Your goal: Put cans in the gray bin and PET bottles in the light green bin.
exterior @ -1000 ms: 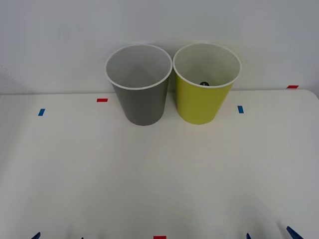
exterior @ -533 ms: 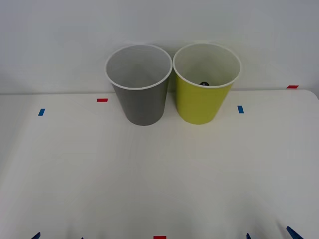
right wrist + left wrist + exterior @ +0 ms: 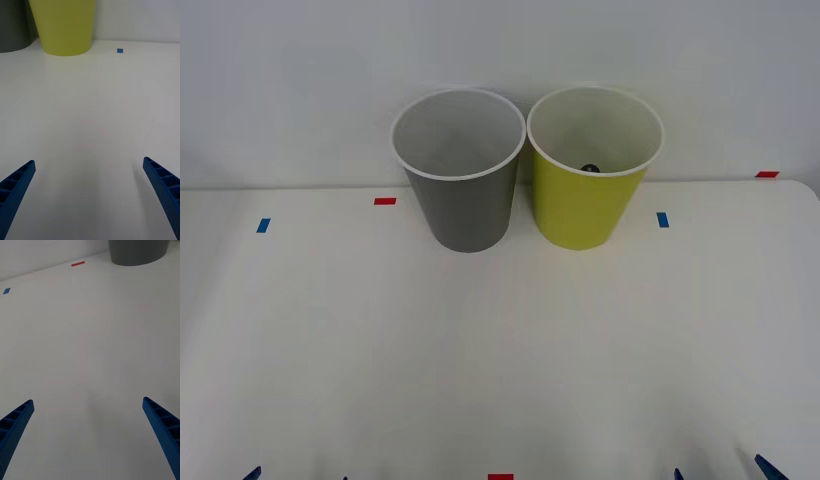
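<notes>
Resting pose: both my arms sit low at the near edge of the white table [image 3: 500, 360], well back from the bins.
Left gripper [image 3: 88, 435]: my two blue ribbed fingers [image 3: 15, 427] are spread wide with nothing between them, pointing across bare tabletop toward the gray bin [image 3: 459, 170].
Right gripper [image 3: 89, 195]: my fingers [image 3: 163, 191] are likewise spread wide and hold nothing, aimed toward the light green bin [image 3: 593, 166].
Fingertips from above: just the blue tips peek in at the near corners, left [image 3: 252, 473] and right [image 3: 765, 467].
Bins: they stand upright side by side at the far edge of the table, gray on my left, light green on my right, rims almost touching.
PET bottle: a dark cap [image 3: 589, 167] shows inside the light green bin; the rest is hidden by the wall.
Gray bin inside: pale, nothing visible in it.
Tape marks: small red [image 3: 385, 201] and blue [image 3: 663, 219] patches dot the table.
</notes>
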You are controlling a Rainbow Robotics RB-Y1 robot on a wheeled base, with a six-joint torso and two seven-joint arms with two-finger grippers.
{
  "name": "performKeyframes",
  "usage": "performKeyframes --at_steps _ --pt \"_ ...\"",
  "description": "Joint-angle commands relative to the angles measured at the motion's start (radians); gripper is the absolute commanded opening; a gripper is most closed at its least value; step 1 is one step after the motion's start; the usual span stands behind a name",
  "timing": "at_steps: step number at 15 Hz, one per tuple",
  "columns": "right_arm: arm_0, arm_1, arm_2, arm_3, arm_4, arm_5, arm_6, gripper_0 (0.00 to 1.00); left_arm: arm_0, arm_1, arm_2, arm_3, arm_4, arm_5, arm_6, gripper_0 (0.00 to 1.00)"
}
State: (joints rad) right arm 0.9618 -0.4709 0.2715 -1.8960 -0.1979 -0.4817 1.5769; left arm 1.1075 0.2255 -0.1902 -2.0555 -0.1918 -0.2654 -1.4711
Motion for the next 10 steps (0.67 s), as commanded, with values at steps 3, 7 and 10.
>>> performKeyframes --at_steps 3,7,10 --pt "0.000 0.000 0.000 0.000 0.000 0.000 0.000 1.00 0.000 0.000 0.000 0.000 0.000 0.000 0.000 1.00" --pt "0.000 0.000 0.000 0.000 0.000 0.000 0.000 1.00 0.000 0.000 0.000 0.000 0.000 0.000 0.000 1.00" --pt "0.000 0.000 0.000 0.000 0.000 0.000 0.000 1.00 0.000 0.000 0.000 0.000 0.000 0.000 0.000 1.00"
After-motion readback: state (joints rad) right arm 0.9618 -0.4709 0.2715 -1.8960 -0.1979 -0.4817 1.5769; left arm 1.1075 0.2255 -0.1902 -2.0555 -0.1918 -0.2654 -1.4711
